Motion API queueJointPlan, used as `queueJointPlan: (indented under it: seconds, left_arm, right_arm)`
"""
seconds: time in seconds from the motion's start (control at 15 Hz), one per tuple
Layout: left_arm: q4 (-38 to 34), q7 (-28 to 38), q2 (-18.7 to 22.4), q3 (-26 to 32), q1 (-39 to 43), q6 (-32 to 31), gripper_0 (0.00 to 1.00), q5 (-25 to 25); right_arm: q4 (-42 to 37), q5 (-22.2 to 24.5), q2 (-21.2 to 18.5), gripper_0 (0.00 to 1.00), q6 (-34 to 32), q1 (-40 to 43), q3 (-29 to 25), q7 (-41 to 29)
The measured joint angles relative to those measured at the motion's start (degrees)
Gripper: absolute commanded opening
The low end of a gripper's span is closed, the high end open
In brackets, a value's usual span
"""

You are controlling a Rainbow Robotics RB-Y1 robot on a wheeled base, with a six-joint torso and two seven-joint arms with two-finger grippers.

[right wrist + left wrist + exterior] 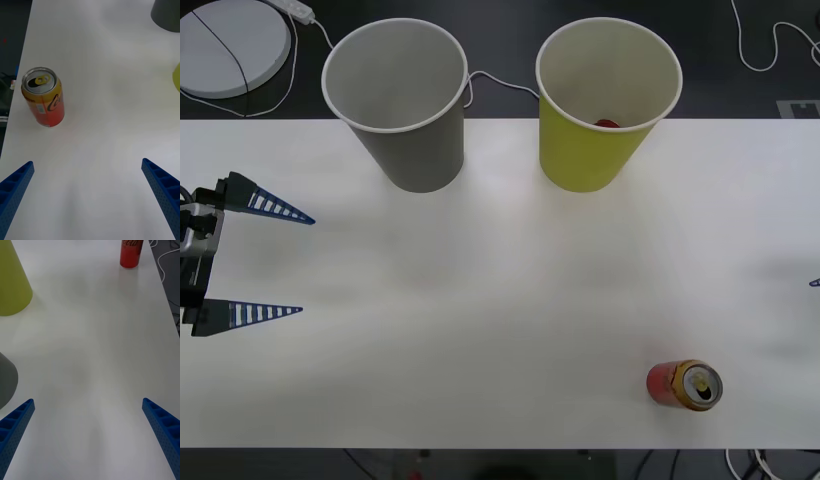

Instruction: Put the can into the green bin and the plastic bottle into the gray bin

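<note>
The red can [685,385] with its gold top stands upright near the table's front right; it also shows as the can [43,97] and the can [131,253]. The gray bin [395,100] and the green bin [600,100] stand upright side by side at the back. My left gripper [305,265] hovers open and empty at the table's left edge, far from the can. My right gripper [87,162] is open and empty, a short way from the can; one fingertip [815,283] peeks in at the right edge. The plastic bottle is out of view.
Something small and red [607,124] lies inside the green bin. The white table [500,280] stretches bare between the bins and the can. Cables and a round white disc [230,45] lie on the dark floor behind.
</note>
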Motion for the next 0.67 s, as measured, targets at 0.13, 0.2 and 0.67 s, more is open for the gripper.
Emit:
queueJointPlan:
  seconds: [0.13, 0.2, 0.67]
  left_arm:
    - [0.0, 0.0, 0.0, 0.0, 0.0, 0.0, 1.00, 0.0]
    - [0.0, 0.0, 0.0, 0.0, 0.0, 0.0, 1.00, 0.0]
    - [0.0, 0.0, 0.0, 0.0, 0.0, 0.0, 1.00, 0.0]
  right_arm:
    - [3.5, -1.4, -0.8, 1.00, 0.0, 0.0, 2.3, 3.2]
    - [5.0, -1.9, -1.0, 1.00, 0.0, -0.1, 3.1, 4.5]
    - [15.3, -8.8, -1.0, 1.00, 0.0, -1.8, 11.7, 8.1]
